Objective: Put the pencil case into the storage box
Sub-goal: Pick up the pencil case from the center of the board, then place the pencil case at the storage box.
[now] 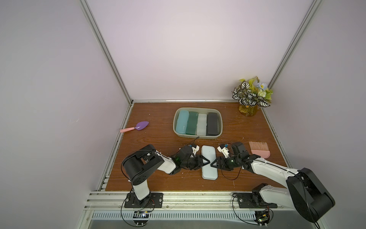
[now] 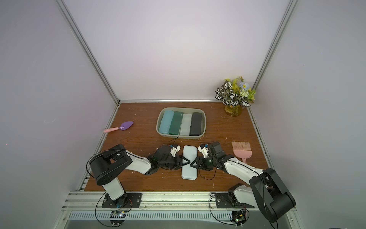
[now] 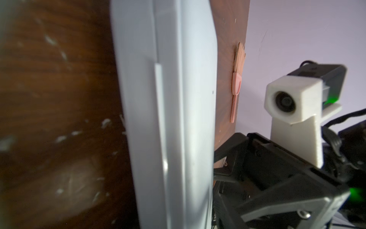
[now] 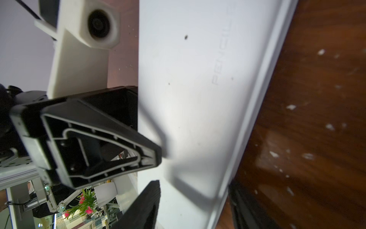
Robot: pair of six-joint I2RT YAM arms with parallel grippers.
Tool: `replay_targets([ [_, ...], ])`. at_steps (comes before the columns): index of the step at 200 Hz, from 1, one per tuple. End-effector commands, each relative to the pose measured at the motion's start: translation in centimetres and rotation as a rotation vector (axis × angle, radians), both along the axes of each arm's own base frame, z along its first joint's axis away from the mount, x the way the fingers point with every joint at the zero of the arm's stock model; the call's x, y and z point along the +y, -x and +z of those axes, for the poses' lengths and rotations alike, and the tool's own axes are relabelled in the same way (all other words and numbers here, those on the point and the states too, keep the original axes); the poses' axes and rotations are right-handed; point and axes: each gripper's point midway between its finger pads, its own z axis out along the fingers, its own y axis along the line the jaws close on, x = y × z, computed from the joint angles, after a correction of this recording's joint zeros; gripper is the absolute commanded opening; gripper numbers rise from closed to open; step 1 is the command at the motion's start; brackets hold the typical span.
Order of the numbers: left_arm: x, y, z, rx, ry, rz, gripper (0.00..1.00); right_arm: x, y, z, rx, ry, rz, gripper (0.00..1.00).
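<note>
Wooden tabletop [image 1: 158, 142], brown grain, strewn with small white flecks [image 4: 291, 107]; a purple trowel with pink handle [image 1: 134, 127] lies flat near the left edge, seen in both top views [image 2: 118, 127]; a pink hand brush [image 1: 259, 150] lies flat towards the right side, bristles pointing to the rear wall [image 1: 188, 49]; an amber glass vase [image 1: 247, 110] holding striped leaves and pale flowers [image 1: 250, 95] stands upright in the far right corner; aluminium frame rails [image 1: 107, 51] line the pale walls; beyond the enclosure, possibly a pink-flowered plant [image 4: 85, 202], blurred.
</note>
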Motion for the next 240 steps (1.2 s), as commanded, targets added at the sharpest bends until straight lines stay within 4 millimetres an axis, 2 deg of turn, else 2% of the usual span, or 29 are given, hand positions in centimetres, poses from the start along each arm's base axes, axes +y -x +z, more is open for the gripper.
replay_targets([
  [1, 2.7, 2.6, -4.6, 0.117, -0.194, -0.009, 0.47, 0.7, -0.8, 1.9, -0.055, -0.042, 0.023, 0.62],
  [35, 3.2, 1.8, -3.7, 0.073, -0.254, 0.005, 0.39, 0.5, -1.0, 2.2, -0.063, -0.030, 0.022, 0.63],
  [66, 3.8, 0.4, -1.9, 0.005, -0.338, 0.019, 0.30, 0.1, -1.4, 3.1, -0.084, -0.009, 0.016, 0.67],
  [90, 4.7, -1.2, 0.3, -0.056, -0.410, 0.035, 0.26, -0.6, -2.0, 3.8, -0.102, 0.015, 0.000, 0.71],
  [110, 5.8, -3.4, 2.9, -0.104, -0.449, 0.058, 0.25, -1.5, -2.5, 4.6, -0.120, 0.038, -0.023, 0.73],
  [131, 7.3, -6.6, 6.5, -0.174, -0.483, 0.089, 0.24, -2.2, -3.0, 5.5, -0.143, 0.055, -0.042, 0.74],
  [148, 7.6, -9.8, 9.8, -0.233, -0.495, 0.102, 0.24, -2.4, -3.4, 6.2, -0.159, 0.052, -0.053, 0.75],
  [164, 7.3, -12.9, 12.2, -0.281, -0.502, 0.098, 0.24, -2.2, -3.6, 6.7, -0.166, 0.044, -0.053, 0.75],
  [165, 7.1, -13.3, 12.9, -0.295, -0.494, 0.102, 0.24, -2.2, -3.7, 6.7, -0.167, 0.044, -0.052, 0.75],
  [167, 7.2, -13.5, 12.6, -0.291, -0.503, 0.097, 0.24, -2.2, -3.7, 6.7, -0.167, 0.044, -0.053, 0.75],
  [168, 7.0, -14.0, 13.3, -0.304, -0.495, 0.100, 0.24, -2.2, -3.7, 6.7, -0.167, 0.044, -0.054, 0.75],
  [174, 7.0, -14.9, 13.1, -0.301, -0.514, 0.091, 0.24, -2.2, -3.8, 6.8, -0.168, 0.043, -0.056, 0.75],
  [178, 6.6, -16.0, 14.2, -0.327, -0.505, 0.096, 0.24, -2.2, -3.8, 6.8, -0.167, 0.043, -0.055, 0.75],
  [183, 6.6, -17.0, 14.1, -0.325, -0.511, 0.091, 0.24, -2.2, -3.9, 6.8, -0.168, 0.043, -0.056, 0.75],
  [185, 6.3, -17.5, 14.8, -0.340, -0.501, 0.095, 0.24, -2.2, -3.9, 6.8, -0.168, 0.043, -0.055, 0.75],
  [188, 6.3, -17.8, 14.1, -0.325, -0.512, 0.086, 0.24, -2.2, -3.9, 6.9, -0.169, 0.042, -0.054, 0.75],
  [190, 5.8, -18.7, 15.4, -0.351, -0.491, 0.094, 0.23, -2.2, -3.9, 6.9, -0.168, 0.042, -0.055, 0.75],
  [226, 3.9, -24.4, 15.9, -0.363, -0.458, 0.095, 0.23, -2.4, -4.1, 7.8, -0.187, 0.033, -0.063, 0.75],
  [240, 3.4, -26.1, 15.0, -0.351, -0.456, 0.106, 0.23, -2.7, -4.3, 8.3, -0.195, 0.024, -0.072, 0.75],
])
